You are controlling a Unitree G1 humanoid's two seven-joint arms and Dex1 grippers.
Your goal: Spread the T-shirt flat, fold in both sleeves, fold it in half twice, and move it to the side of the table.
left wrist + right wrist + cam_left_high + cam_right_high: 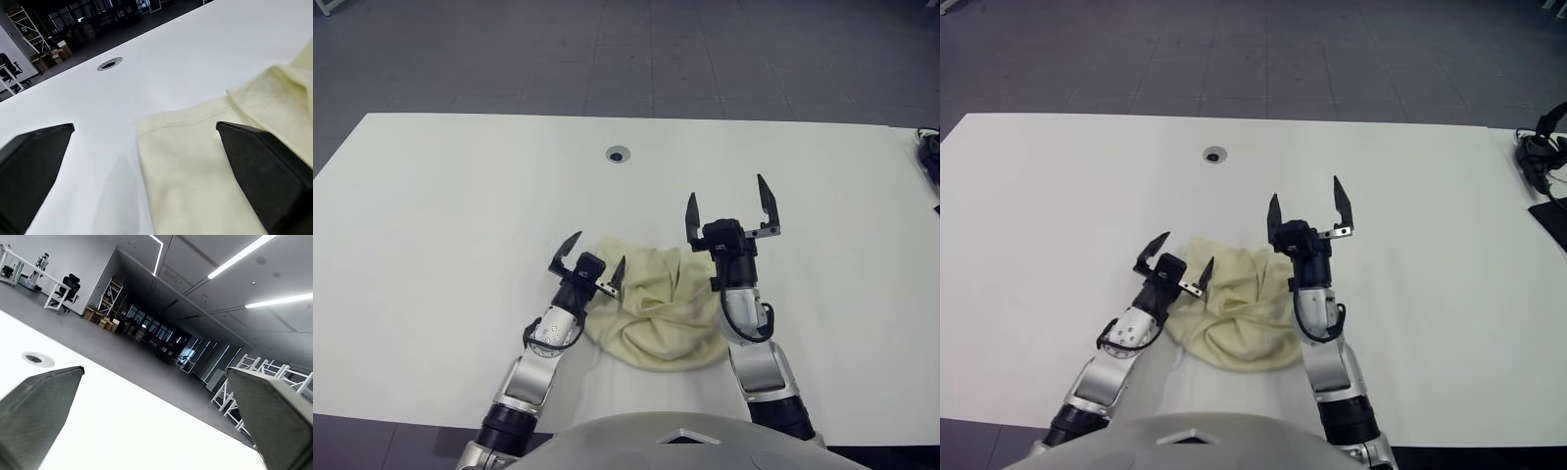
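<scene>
Seen from the head, the pale yellow T-shirt (656, 308) lies in a crumpled heap on the white table (440, 215), near the robot's edge and between the two arms. The left gripper (597, 253) is wide open, low at the heap's left edge. The right gripper (726, 191) is wide open too, tipped up by the heap's far right side, holding nothing. The left wrist view shows a hemmed edge of cloth between its spread fingers (266, 171). The right wrist view points out at the room. I think spreading is only starting. Next, each gripper should go down, pinch an edge and pull outward.
</scene>
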